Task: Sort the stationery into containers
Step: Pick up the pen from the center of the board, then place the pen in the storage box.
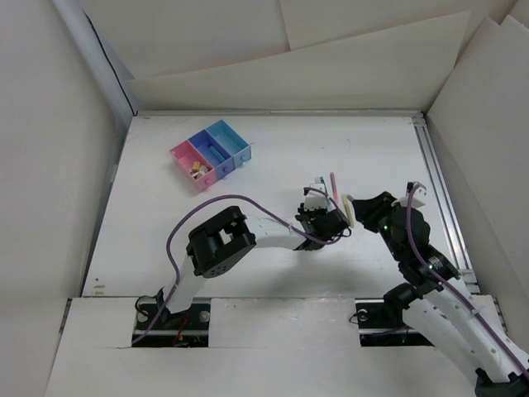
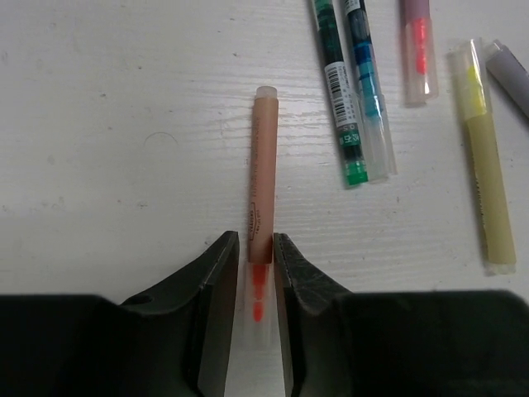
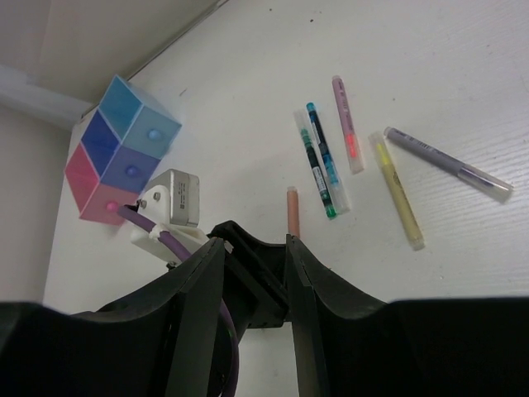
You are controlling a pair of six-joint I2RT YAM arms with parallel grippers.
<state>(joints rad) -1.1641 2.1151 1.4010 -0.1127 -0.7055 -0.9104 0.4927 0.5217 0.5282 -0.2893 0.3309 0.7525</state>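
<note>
My left gripper is low on the table with its jaws closed on the clear-capped end of an orange pen, which lies flat. It shows mid-table in the top view. To its right lie a green pen, a blue pen, a pink pen, a yellow pen and a grey pen. My right gripper is open and empty, hovering just to the right of the left gripper. The joined pink, dark blue and light blue bins stand at the far left, apart from both grippers.
The pink bin holds small stubby bits, and a blue piece lies in the dark blue bin. White walls close in the table on three sides. A metal rail runs along the right edge.
</note>
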